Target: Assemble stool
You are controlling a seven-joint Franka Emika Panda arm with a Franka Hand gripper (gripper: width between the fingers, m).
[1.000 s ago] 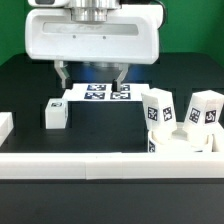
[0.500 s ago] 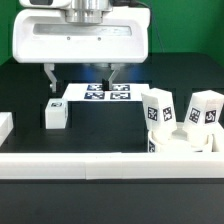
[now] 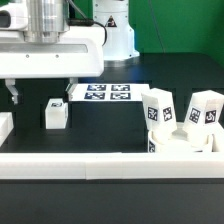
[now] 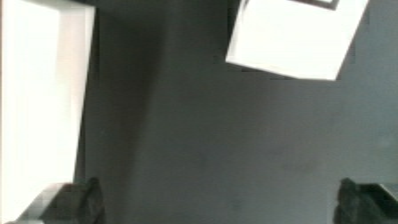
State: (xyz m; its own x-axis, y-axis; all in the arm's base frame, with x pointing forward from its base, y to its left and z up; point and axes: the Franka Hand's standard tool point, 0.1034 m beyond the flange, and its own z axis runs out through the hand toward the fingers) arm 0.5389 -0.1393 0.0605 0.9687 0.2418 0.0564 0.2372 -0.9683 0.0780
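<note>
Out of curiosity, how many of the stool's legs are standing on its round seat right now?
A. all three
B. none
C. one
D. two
D: the seat carries two upright legs, while the third leg sits apart on the table.
</note>
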